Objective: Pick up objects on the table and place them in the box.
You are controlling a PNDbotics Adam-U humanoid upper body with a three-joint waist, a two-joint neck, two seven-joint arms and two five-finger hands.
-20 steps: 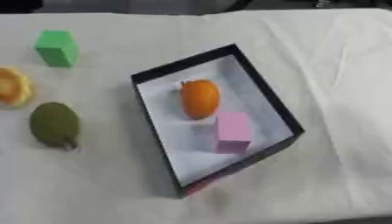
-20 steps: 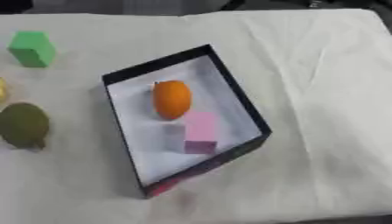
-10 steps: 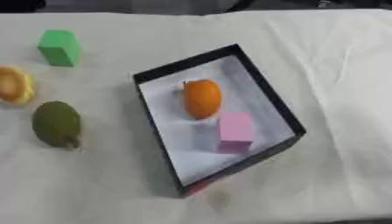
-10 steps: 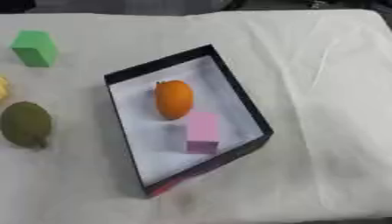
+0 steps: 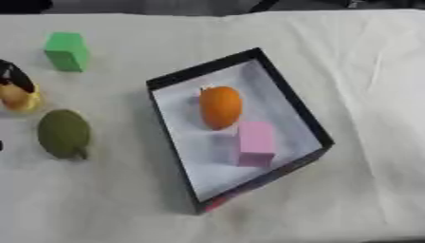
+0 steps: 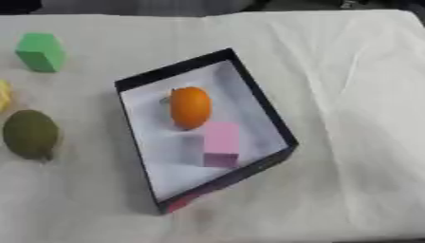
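Box (image 5: 305,118) first: a shallow black-walled tray with a white floor sits askew near the middle of a table draped in pale cream cloth (image 5: 365,71), one corner pointing toward the near edge, where a bit of pink-red shows on its outer wall. Inside it lie two things — an orange, oval fruit-shaped object (image 5: 220,107) toward the far half, and a pink rectangular block (image 5: 255,142) just nearer than it, close beside it; whether the two touch cannot be told.

Three more things lie on the cloth to the left of the box, well apart from it. A bright green cube-like block (image 5: 67,51) stands near the far left. Nearer than that, at the left edge of the left eye view, is a yellow-orange rounded object (image 5: 18,97) with something dark and narrow (image 5: 15,78) over its top; this dark shape may be part of the robot's left hand, but too little of it shows to be sure, and whether any fingers are spread, pressed together or pinching cannot be told. In the right eye view only a sliver of the yellow object appears at the left edge. Nearer still lies a dull olive-green, egg-shaped fruit-like object (image 5: 64,134) with a small stem at its near end, resting on its side.

The right hand shows in neither view.
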